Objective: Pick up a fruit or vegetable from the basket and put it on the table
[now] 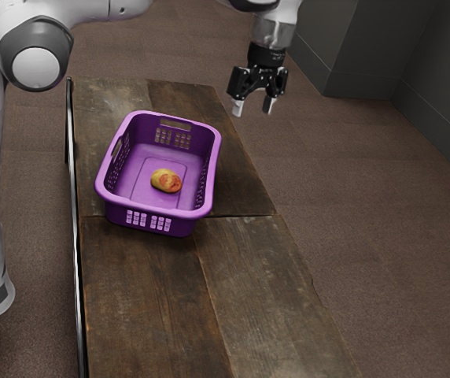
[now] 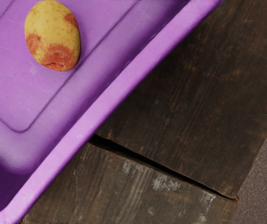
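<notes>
Purple basket, its rim nearest the wrist camera, standing on the plank table. One yellow, red-blotched vegetable, potato by the look of it, lies on the basket floor. Gripper raised, well apart from it, fingers spread wide, nothing between them. Progress: none of the pick done, by my reading. Left to do: reach over, lower, grip, lift clear of the rim, set down on bare planks.

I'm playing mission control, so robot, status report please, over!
End effector open and empty, held in the air. Yellow-and-red fruit or veggie lying inside purple basket. Basket walls around it, nothing on top, over.
</notes>
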{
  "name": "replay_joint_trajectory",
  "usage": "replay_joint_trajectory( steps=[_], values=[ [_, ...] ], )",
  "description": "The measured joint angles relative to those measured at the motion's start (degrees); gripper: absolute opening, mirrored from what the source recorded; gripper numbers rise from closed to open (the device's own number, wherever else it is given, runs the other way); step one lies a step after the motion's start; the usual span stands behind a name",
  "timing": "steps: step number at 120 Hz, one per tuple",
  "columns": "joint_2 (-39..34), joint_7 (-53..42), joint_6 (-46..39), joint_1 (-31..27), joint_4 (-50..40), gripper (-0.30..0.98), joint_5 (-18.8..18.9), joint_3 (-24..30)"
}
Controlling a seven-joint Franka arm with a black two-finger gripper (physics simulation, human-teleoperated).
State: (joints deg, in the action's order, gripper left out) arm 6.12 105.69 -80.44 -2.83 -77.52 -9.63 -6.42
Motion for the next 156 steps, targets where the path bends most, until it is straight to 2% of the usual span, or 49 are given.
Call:
replay_joint_trajectory(
  steps=[36,46,50,63,75,88,100,105,113,121,138,156],
  values=[
    [-0.6,11.0,-0.8,1.1,1.1,0.69,0.0,-0.1],
    [-2.7,12.2,-0.7,2.5,-0.3,0.69,-0.2,-2.1],
    [-4.8,12.4,-0.8,4.1,-3.5,0.69,-0.3,-4.4],
    [-16.7,12.8,-5.1,11.1,-22.4,0.69,0.7,-13.1],
    [-21.0,13.6,-10.9,15.2,-32.9,0.69,1.8,-17.6],
    [-22.7,14.4,-16.7,15.1,-38.1,0.69,2.1,-18.6],
    [-23.4,14.8,-20.0,18.3,-40.4,0.69,2.3,-23.6],
    [-25.1,14.9,-21.4,17.5,-43.1,0.69,2.3,-23.5],
    [-28.7,15.0,-24.4,12.9,-49.1,0.69,2.4,-18.0],
    [-29.0,15.1,-27.1,11.5,-51.4,0.69,2.4,-15.8],
    [-27.5,15.3,-31.0,8.1,-52.8,0.69,-0.5,-15.4],
    [-27.9,15.4,-33.1,7.6,-55.3,0.69,-2.2,-15.5]
  ],
)
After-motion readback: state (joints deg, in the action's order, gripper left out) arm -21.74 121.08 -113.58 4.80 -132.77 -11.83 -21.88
